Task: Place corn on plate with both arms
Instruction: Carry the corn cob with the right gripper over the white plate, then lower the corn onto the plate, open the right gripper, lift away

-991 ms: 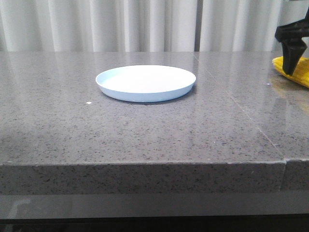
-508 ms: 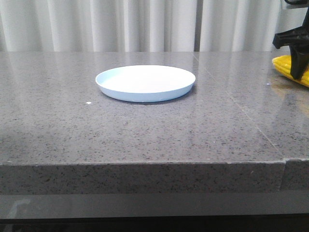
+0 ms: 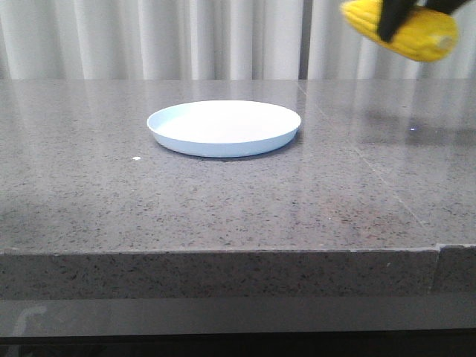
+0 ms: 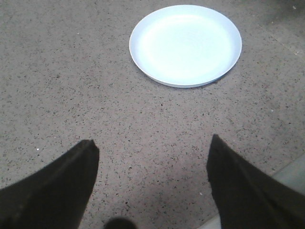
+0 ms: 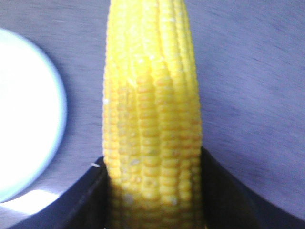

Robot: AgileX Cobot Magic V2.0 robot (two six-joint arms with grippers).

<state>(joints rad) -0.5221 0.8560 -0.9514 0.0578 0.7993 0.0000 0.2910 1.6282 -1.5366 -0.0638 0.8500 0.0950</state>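
The yellow corn (image 3: 405, 30) hangs high above the table's far right, held across its middle by my right gripper (image 3: 393, 18), which is shut on it. In the right wrist view the corn (image 5: 151, 105) fills the middle, pinched between the black fingers (image 5: 228, 191), with the plate's edge (image 5: 28, 109) beside it. The pale blue plate (image 3: 224, 127) lies empty at the table's centre. My left gripper (image 4: 152, 148) is open and empty over bare table, short of the plate (image 4: 185, 44). The left arm is out of the front view.
The grey speckled stone table (image 3: 223, 201) has a seam (image 3: 372, 171) running toward the front right. White curtains (image 3: 149, 37) hang behind. The table's front edge (image 3: 223, 253) is near.
My right gripper closed on the corn at the far right of the table and lifted it up and to the left. The plate has not moved.
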